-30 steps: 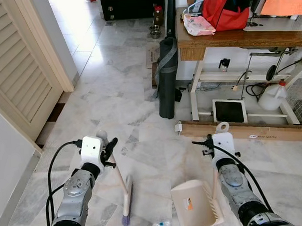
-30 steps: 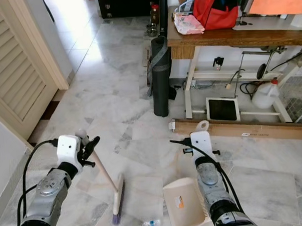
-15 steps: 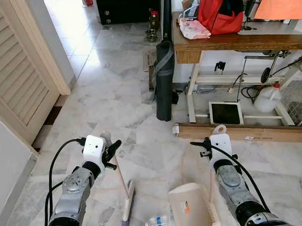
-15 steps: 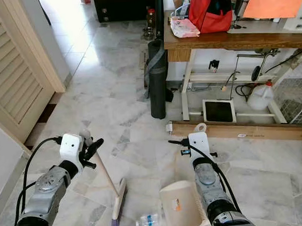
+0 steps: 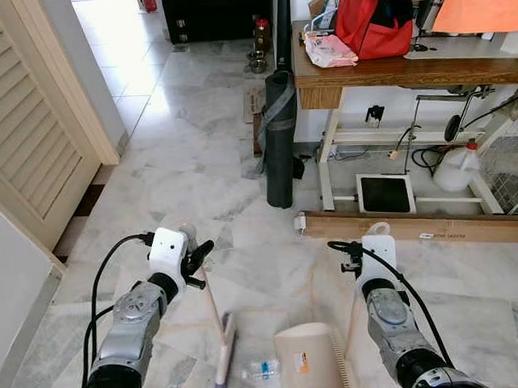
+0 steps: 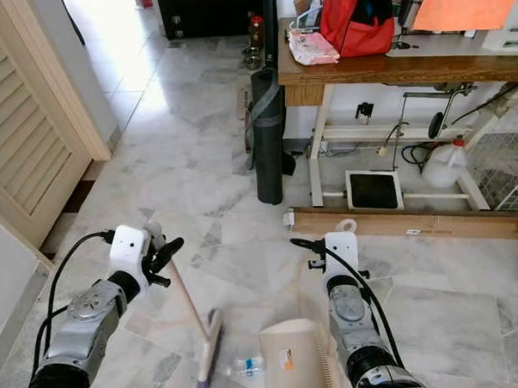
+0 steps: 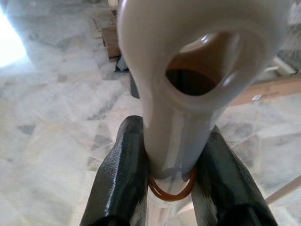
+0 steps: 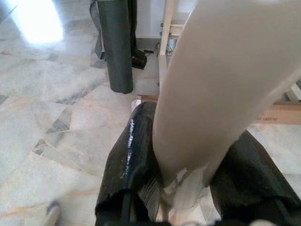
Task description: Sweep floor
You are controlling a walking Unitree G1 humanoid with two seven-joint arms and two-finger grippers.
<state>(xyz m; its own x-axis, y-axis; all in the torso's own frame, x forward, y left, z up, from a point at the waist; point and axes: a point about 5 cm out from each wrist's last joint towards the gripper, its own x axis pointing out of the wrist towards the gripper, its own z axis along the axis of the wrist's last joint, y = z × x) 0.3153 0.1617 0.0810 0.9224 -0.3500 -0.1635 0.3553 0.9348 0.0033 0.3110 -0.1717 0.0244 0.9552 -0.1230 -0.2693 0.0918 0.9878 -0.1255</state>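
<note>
Louvred door (image 5: 29,144) lines the far left of the marble floor (image 5: 197,145). Left end effector (image 5: 190,253) pinches the broom handle (image 7: 188,75), its brush head (image 5: 223,354) low on the floor. A small plastic bottle (image 5: 260,369) lies between brush and cream dustpan (image 5: 309,362). Right end effector (image 8: 188,179) is clamped on the dustpan handle (image 8: 221,84). Beyond stands the wooden worktop (image 5: 408,70).

Slanted cream broom (image 5: 215,320), bottle (image 5: 260,369) beside upright cream dustpan (image 5: 308,362).
</note>
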